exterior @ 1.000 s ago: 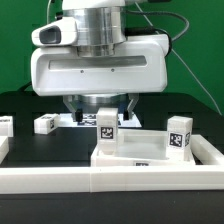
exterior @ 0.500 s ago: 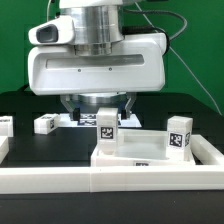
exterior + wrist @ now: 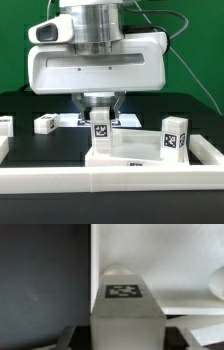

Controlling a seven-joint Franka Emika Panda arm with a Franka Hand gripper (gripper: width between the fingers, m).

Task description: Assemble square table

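My gripper is shut on a white table leg with a black-and-white tag. It holds the leg upright on the near left corner of the white square tabletop. A second tagged leg stands on the tabletop's right corner. In the wrist view the held leg fills the space between my dark fingers, with my gripper closed on its sides. It rests on the rimmed tabletop.
Two loose white legs lie on the black table at the exterior view's left. The long white rail runs along the front. The robot's white wrist housing hangs over the middle.
My gripper has closed on the leg; the fingers now look narrower. The tabletop and the right leg have shifted slightly to the exterior view's left.
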